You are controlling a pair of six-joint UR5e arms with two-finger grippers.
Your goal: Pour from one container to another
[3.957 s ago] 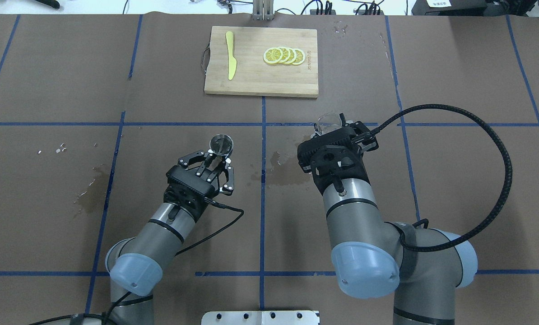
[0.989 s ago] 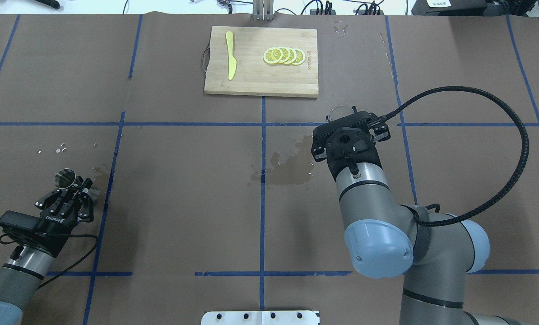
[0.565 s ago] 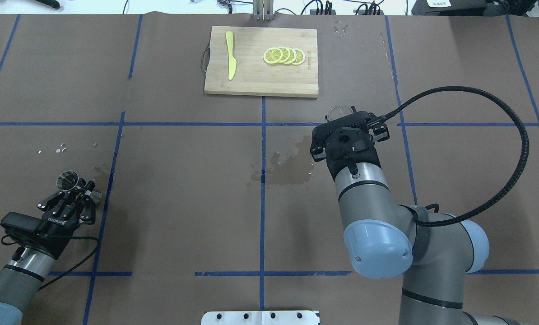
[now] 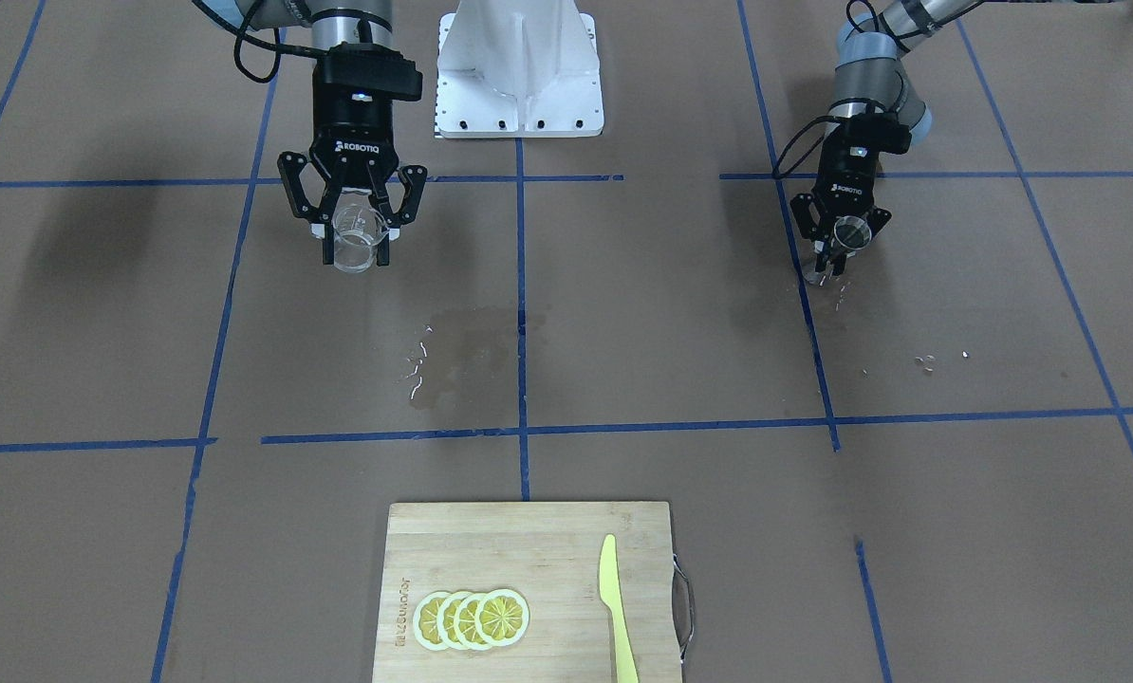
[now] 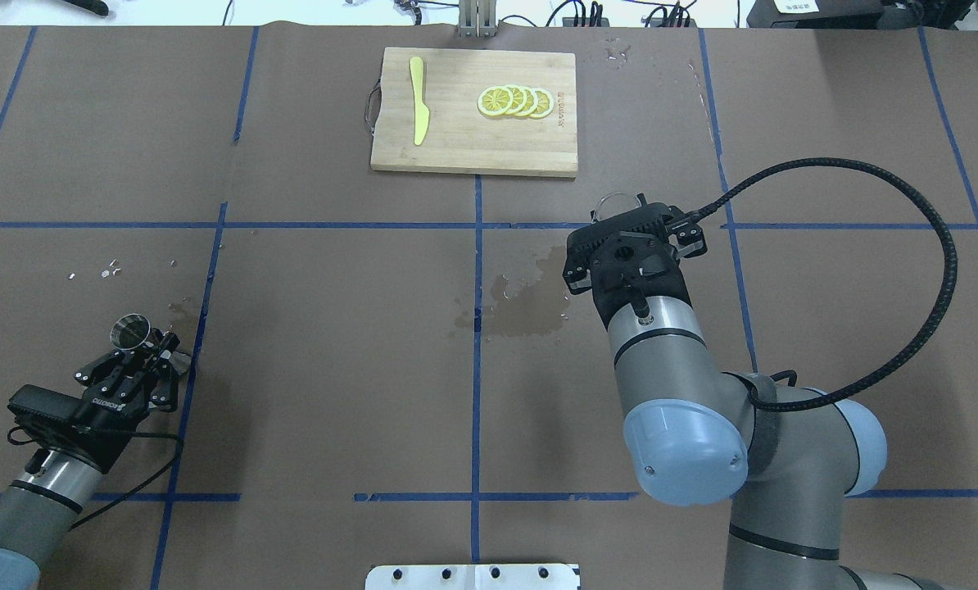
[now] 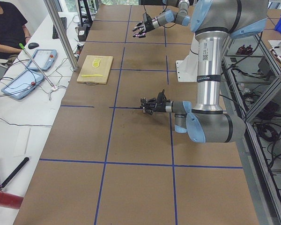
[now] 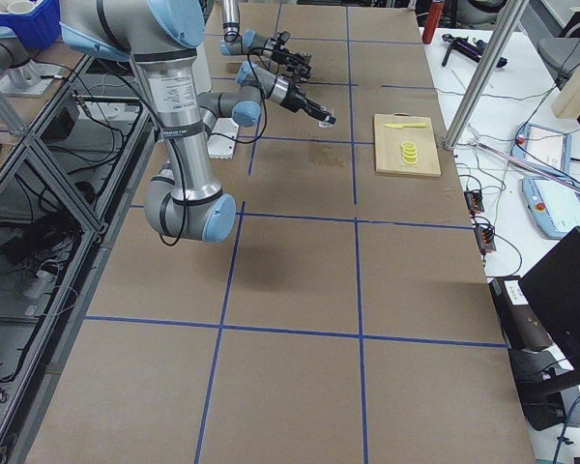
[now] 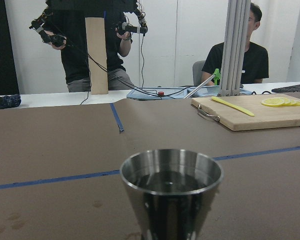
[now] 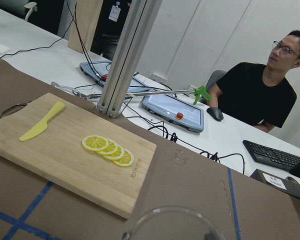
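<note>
Clamps the right gripper (image 4: pixel 356 249) on the glass cup (image 4: pixel 358 226), one finger against each side wall, rim upward. Holds this cup just off the corner of the cutting board (image 5: pixel 473 156) on the robot's right, on the robot's side of the board. Not resting on the desk (image 5: pixel 333 369) but lifted well clear of it.

Clamps the left gripper (image 5: pixel 151 348) on the jigger (image 5: pixel 129 332) at the narrow waist, upright, with dark liquid seemingly in the upper cone. Holds it well apart from the board, far toward the robot's left and nearer to the robot. Pouring probably done already, judging by this liquid and the wide gap between the two containers.

Probably light, both. Treat the glass as fragile and slippery: thin smooth wall, so squeeze gently at mid height, away from the pouring lip. Expect the jigger to be stiff, polished and hard, safest at the waist, with the cones blocking any slide. Carry it level and slowly, to avoid spilling from the wide mouth.

Further out: a wet stain (image 5: pixel 522 307) on the desk between board and robot; on the board, lemon slices (image 5: pixel 515 101) and a yellow knife (image 5: pixel 418 100).
</note>
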